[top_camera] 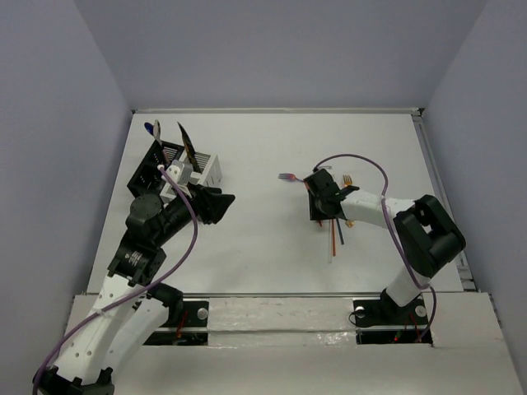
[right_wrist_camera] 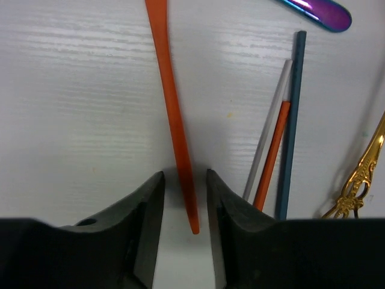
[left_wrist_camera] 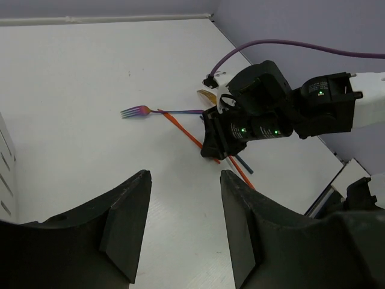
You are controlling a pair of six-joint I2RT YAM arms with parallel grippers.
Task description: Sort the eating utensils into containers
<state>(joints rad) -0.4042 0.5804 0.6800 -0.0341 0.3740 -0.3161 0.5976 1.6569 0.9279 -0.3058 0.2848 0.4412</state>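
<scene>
The black container [top_camera: 151, 169] and the white container [top_camera: 206, 169] stand joined at the far left, with a blue spoon [top_camera: 152, 128] and a dark-and-gold piece [top_camera: 188, 145] standing in them. My left gripper [top_camera: 216, 204] is open and empty just right of them; it also shows in the left wrist view [left_wrist_camera: 185, 180]. My right gripper [top_camera: 321, 200] is down on the table, open, its jaws either side of the tip of an orange stick [right_wrist_camera: 171, 108] without touching it. A purple fork [top_camera: 286, 176], a gold fork [top_camera: 348, 179] and several sticks [top_camera: 333, 234] lie around it.
In the right wrist view a white stick [right_wrist_camera: 271, 129], a second orange stick [right_wrist_camera: 274, 150], a blue stick [right_wrist_camera: 293, 120] and the gold fork's handle [right_wrist_camera: 361, 171] lie just right of the jaws. Walls ring the white table [top_camera: 263, 148].
</scene>
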